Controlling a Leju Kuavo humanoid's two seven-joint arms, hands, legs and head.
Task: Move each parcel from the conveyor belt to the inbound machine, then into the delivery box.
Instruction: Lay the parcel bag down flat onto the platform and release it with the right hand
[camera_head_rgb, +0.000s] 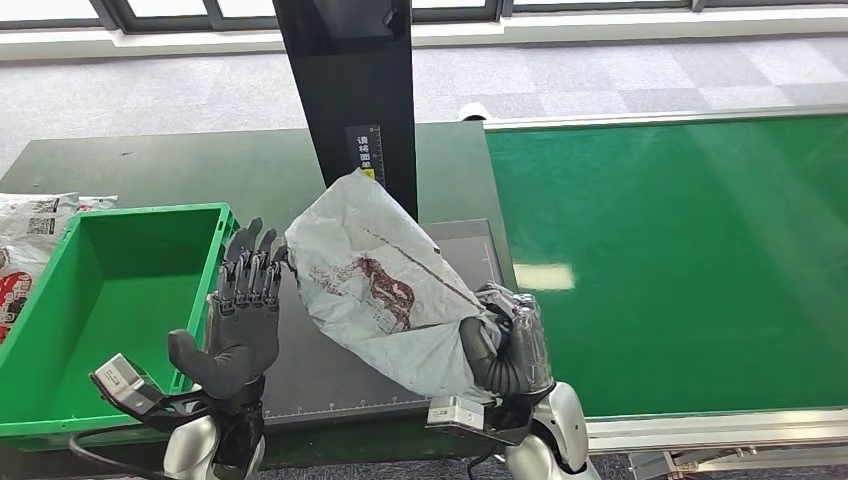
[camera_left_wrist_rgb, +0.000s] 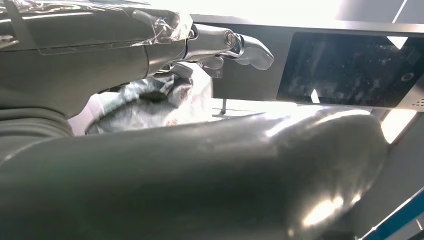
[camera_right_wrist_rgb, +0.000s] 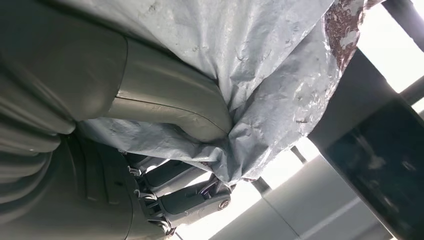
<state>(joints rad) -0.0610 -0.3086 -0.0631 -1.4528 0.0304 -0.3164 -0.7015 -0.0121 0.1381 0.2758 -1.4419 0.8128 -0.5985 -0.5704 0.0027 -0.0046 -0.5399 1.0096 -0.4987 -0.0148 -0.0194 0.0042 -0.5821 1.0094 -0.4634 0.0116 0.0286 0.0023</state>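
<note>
Currently we hold one parcel (camera_head_rgb: 375, 285) in the right hand (camera_head_rgb: 505, 350), fingers (camera_right_wrist_rgb: 192, 200) clenched on its near end, above the inbound machine's grey plate (camera_head_rgb: 330, 370). The left hand (camera_head_rgb: 245, 320) is released just left of it. The green delivery box (camera_head_rgb: 60, 410) awaits. The parcel is a crinkled grey plastic bag, soft, with a red print.

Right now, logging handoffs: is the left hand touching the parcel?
Cannot tell. In the head view the left hand's fingertips meet the parcel's edge, with neither contact nor gap plain.
</note>
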